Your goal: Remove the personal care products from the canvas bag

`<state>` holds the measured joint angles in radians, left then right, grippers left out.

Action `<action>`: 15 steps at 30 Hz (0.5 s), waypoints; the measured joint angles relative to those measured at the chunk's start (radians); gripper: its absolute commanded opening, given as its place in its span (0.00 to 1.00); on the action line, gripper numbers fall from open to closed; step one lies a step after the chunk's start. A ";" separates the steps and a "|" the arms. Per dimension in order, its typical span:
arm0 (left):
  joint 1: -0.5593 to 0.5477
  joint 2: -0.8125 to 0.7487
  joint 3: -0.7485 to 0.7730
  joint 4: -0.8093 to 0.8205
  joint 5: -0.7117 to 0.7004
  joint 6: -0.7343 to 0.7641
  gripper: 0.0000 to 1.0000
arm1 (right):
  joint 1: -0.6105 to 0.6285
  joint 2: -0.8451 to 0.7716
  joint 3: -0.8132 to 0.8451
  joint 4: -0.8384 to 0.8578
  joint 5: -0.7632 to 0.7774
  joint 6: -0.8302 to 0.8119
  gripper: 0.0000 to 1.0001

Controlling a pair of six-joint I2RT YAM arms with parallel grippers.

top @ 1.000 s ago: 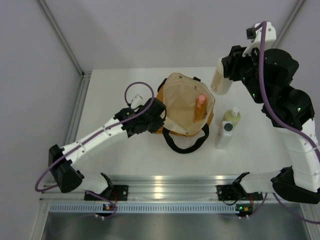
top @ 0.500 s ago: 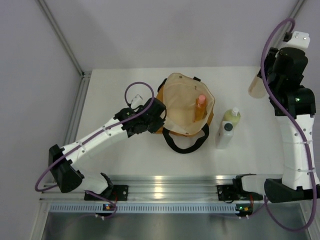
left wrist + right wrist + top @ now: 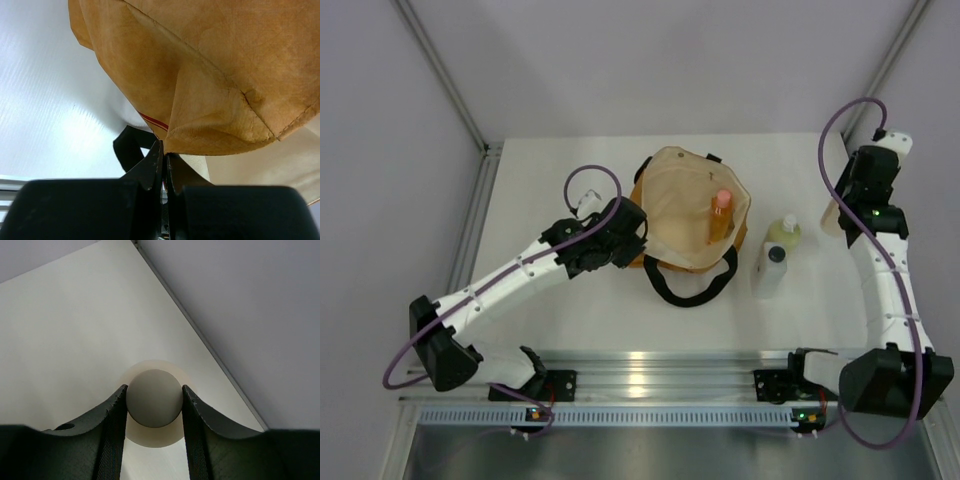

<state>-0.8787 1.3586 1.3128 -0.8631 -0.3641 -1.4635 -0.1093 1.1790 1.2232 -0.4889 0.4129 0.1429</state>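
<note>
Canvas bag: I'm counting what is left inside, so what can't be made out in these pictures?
- Top view: anything beneath the orange bottle or under the canvas bag's lining folds is hidden.
- Left wrist: the left pincer pinches bag fabric, which takes up much of the view; only a strip of the inner lining shows.
- Right wrist: only the cap and shoulder of the cream-beige bottle show; from above the right arm covers most of it.

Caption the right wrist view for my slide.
Right jaws grip the cream-beige bottle by its cap, white table beneath.
</note>
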 measured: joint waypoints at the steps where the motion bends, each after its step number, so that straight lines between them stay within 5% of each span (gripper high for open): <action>1: 0.000 -0.005 -0.001 0.000 0.000 0.000 0.00 | -0.013 -0.001 -0.020 0.025 -0.006 0.000 0.00; 15: 0.000 -0.021 -0.005 0.003 -0.012 0.028 0.00 | -0.046 -0.020 -0.434 0.526 -0.171 -0.009 0.00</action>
<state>-0.8787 1.3373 1.3079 -0.8604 -0.3759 -1.4357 -0.1551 1.1587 0.7895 0.0368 0.2424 0.1341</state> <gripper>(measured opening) 0.026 0.416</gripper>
